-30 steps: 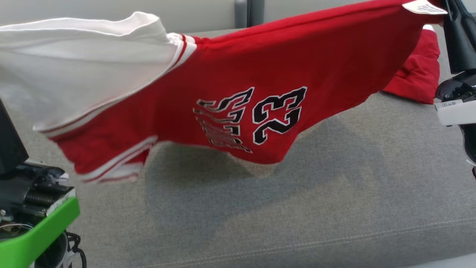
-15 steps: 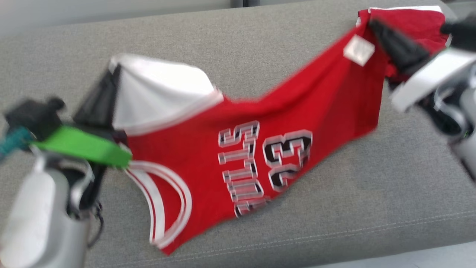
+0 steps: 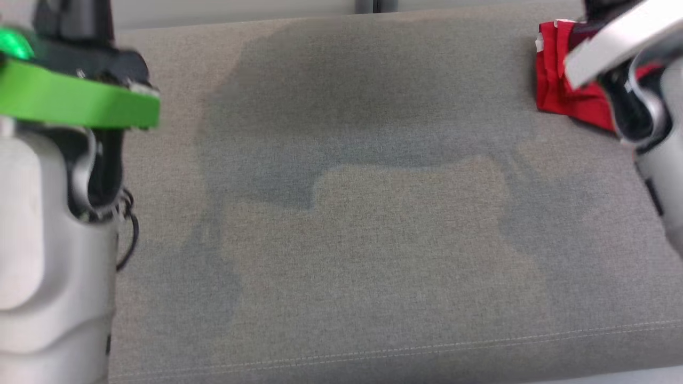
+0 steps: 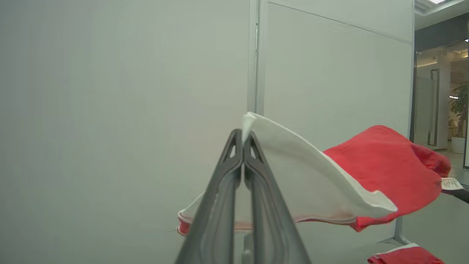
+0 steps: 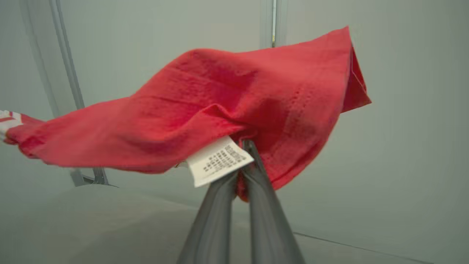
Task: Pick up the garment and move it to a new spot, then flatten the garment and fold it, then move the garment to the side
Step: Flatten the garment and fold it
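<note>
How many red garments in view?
2. One jersey is held aloft by the left claw and right claw; a second red garment lies bunched on the cushion, far right.

An office, by its pale partition panels, corridor plant and grey couch

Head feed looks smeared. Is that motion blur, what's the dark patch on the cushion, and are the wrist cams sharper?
Head view: motion blur smears the left forearm and right forearm; the patch on the cushion is a shadow, probably from the lifted jersey. Left wrist view: sharp, left claw shut on white edge. Right wrist view: right claw and label crisp, cloth slightly soft.
</note>
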